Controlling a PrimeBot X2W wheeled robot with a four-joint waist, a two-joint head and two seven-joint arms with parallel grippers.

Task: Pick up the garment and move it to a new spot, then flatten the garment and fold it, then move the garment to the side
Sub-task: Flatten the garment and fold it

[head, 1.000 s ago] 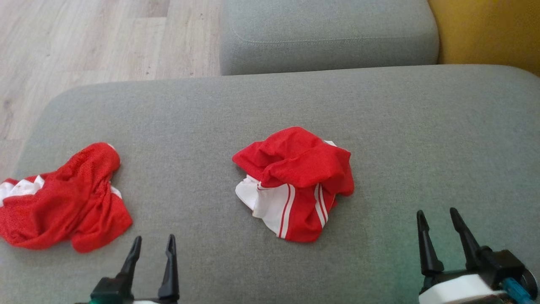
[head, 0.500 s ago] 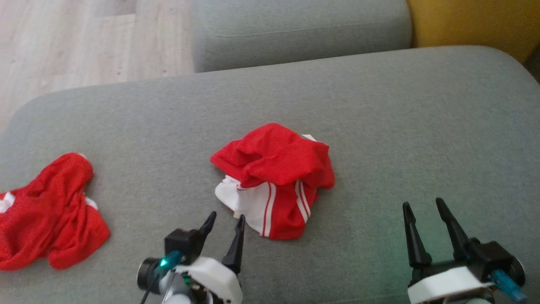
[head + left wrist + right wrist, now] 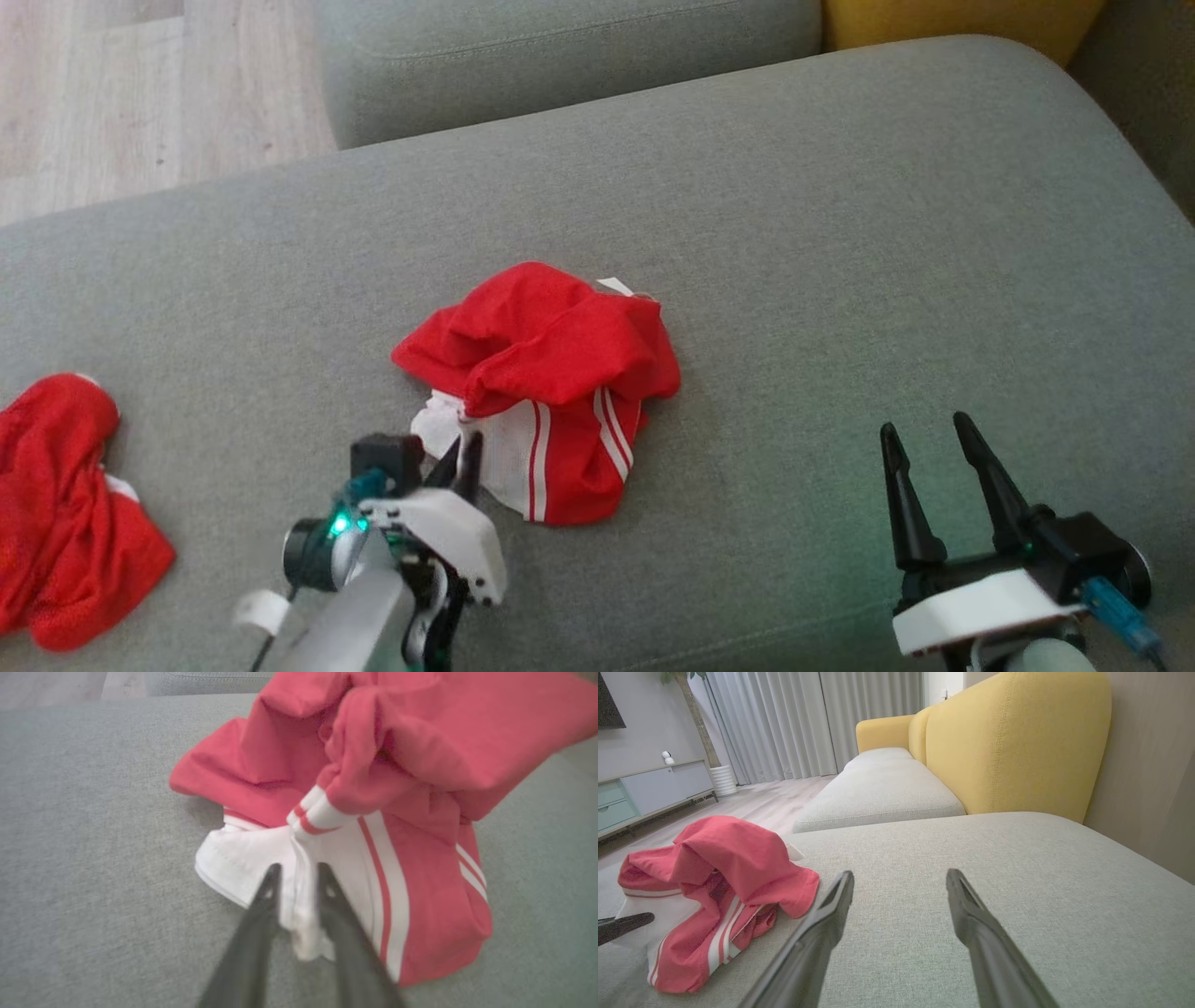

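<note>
The garment lies crumpled in a heap at the middle of the head view, on the grey sofa cushion. Bright red fabric is bunched and folded over on top, a white panel shows at its lower left edge, and thin white stripes run down the red part below. A small white tag pokes out at its upper right. The left gripper, at the lower left, has its fingers close together around a fold of the white panel, pinching it. The right gripper, at the lower right, stands spread over bare cushion, well apart from the garment. A second red cloth lies at the left edge.
</note>
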